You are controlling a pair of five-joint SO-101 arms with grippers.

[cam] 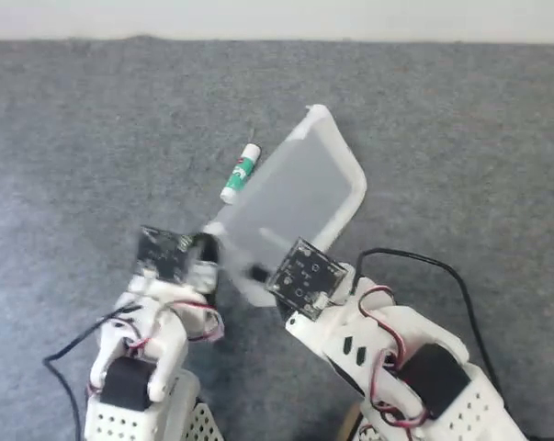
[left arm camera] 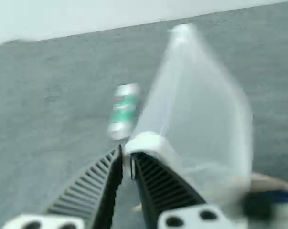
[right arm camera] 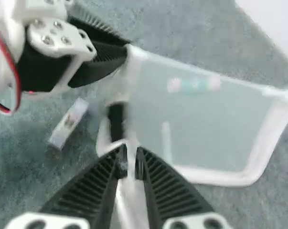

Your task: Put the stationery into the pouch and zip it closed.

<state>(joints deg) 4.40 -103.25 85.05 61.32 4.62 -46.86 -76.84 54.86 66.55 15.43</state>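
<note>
The left gripper point(left arm camera: 127, 160) is pinched narrow on a near corner of the translucent white plastic pouch point(cam: 299, 188), its ribbed black jaws clamping the thick white rim. The right gripper point(right arm camera: 129, 162) is likewise closed to a slit on the pouch's near rim, just beside a small dark zip slider point(right arm camera: 116, 120). Between the two holds the pouch is lifted and tented off the grey carpeted table point(cam: 93, 138), with its far corner pointing away from the arms.

I judge the task barely begun. Nothing plainly lies inside the pouch, and I cannot tell whether its mouth is open. The white-and-green cylindrical glue stick point(cam: 240, 173) lies on the table just beside the pouch's long edge, on the left arm's side and outside it. It has yet to go in, and the zipping comes after that.

Counted: two grippers, both holding the pouch; one pouch; one glue stick. There is also one small pale oblong thing point(right arm camera: 67, 125) on the table near the pouch's held corner, but I cannot tell what it is.
</note>
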